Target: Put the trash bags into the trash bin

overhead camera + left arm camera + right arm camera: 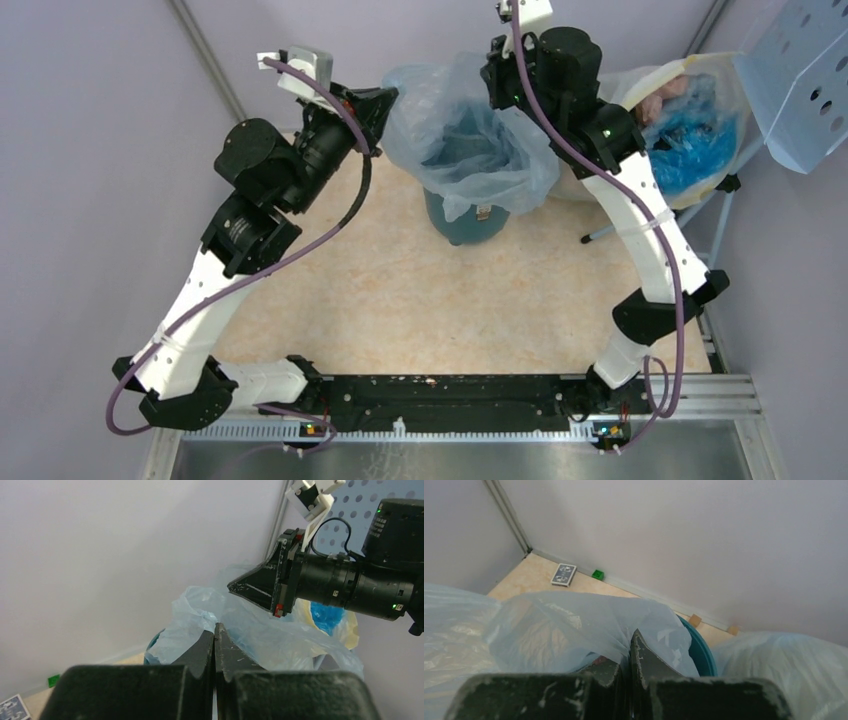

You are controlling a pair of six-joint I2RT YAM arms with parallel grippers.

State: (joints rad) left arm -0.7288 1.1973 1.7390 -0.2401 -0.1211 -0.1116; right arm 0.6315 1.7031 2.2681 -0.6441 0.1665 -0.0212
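Pinching near-left rim of trash bag (470,140) with left gripper (215,631), jaws pressed together on plastic; clamping opposite rim with right gripper (630,641), jaws likewise closed on film. Stretching bag mouth open between both. Leaning at far right: cloudy sack (705,120). Standing under bag, mouth covered: trash bin (466,222). Lying by far wall: card deck (563,574), green cube (598,573).

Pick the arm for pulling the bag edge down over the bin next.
Right, probably. The right tool is shut on the bag well above the bin rim. The left tool pinches the bag too, but sits farther out from the bin.
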